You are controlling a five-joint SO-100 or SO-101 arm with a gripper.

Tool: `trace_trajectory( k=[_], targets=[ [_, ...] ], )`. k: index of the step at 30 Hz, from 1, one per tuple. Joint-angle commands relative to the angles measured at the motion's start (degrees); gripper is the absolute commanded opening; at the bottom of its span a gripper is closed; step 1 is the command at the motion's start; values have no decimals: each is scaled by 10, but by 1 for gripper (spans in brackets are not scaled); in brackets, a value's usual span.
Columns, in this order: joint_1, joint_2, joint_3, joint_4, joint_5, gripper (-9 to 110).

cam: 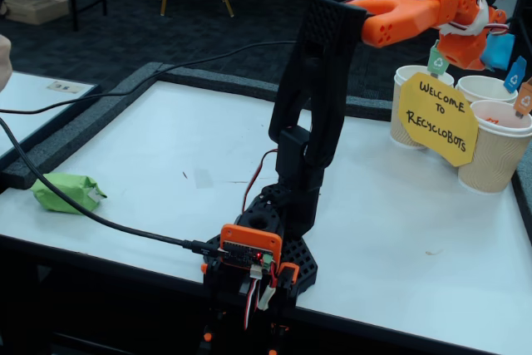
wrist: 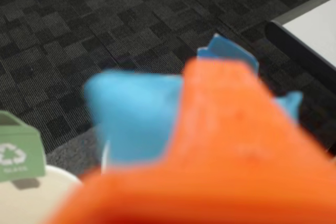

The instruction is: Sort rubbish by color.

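Gripper (cam: 490, 43) raised over the paper cups (cam: 492, 151) at the table's (cam: 150, 155) far right corner, clamped on the light blue wad (wrist: 136, 116), both views show that grip, fixed view alone shows the green wad (cam: 66, 192) near the left edge.

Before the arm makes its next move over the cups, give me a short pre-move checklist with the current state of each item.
1. Blue wad held in the gripper: ok, it sits at the orange fingers in the wrist view.
2. Gripper raised above the cups: ok, it hangs over the three paper cups in the fixed view.
3. Lined up with the blue-flag cup: cannot tell, the depth is unclear.
4. Orange wad already sorted: ok, orange shows inside the cup with the orange flag.
5. Green wad sorted: not ok, it lies at the left table edge in the fixed view.
6. Cable clear of the arm: not ok, it runs right up to the arm.
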Motion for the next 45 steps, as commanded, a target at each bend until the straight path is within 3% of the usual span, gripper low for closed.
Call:
trace_trajectory(
  k=[1,9,14,19,25,33,45],
  targets=[
    [-11,33,-53,-3,-11,20],
    [-7,33,-48,-5,-11,20],
    [-7,90,-65,30,-6,2],
    [-28,222,-77,120,-5,0],
    [-141,396,-12,311,-10,0],
    [-295,662,196,379,-11,0],
    [-434,864,356,461,-11,0]
  ],
)
